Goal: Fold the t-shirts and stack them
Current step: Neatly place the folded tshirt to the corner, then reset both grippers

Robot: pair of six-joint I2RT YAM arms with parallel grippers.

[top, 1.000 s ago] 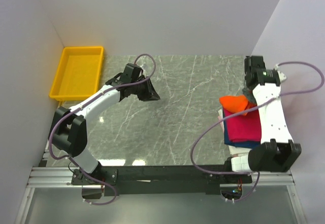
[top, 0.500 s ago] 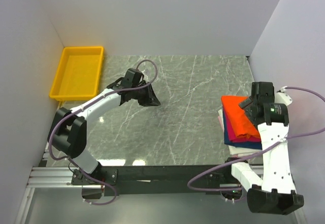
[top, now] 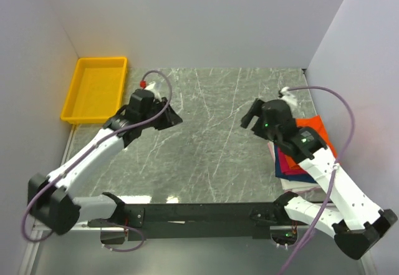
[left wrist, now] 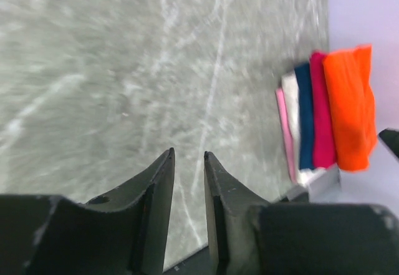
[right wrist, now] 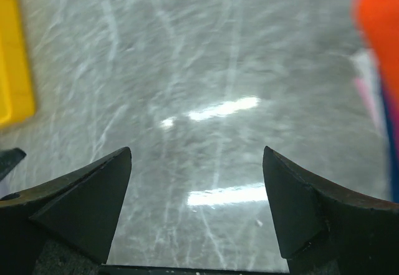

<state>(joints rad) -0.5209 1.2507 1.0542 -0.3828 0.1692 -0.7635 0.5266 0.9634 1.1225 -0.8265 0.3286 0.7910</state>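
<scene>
The folded t-shirts [top: 315, 127] lie stacked at the table's right edge, bright orange on top. Magenta [top: 288, 161] and navy [top: 294, 176] edges show below it, and my right arm covers part of the pile. In the left wrist view the stack [left wrist: 349, 106] shows orange, magenta [left wrist: 320, 113], navy [left wrist: 304, 116] and white [left wrist: 291, 97] layers. My right gripper [top: 249, 116] hovers left of the stack over bare table, open wide and empty [right wrist: 196, 153]. My left gripper [top: 172, 118] hangs over the table's left part, its jaws [left wrist: 189, 154] a narrow gap apart with nothing between them.
A yellow tray [top: 96, 91] stands at the far left, and its edge shows in the right wrist view [right wrist: 12, 63]. White walls close in the table on the left, back and right. Grey marble table [top: 212, 144] lies between the two grippers.
My right gripper let go of the orange t-shirt, which now lies flat on the stack, and swung left. My left arm shifted left and its jaws parted slightly.
</scene>
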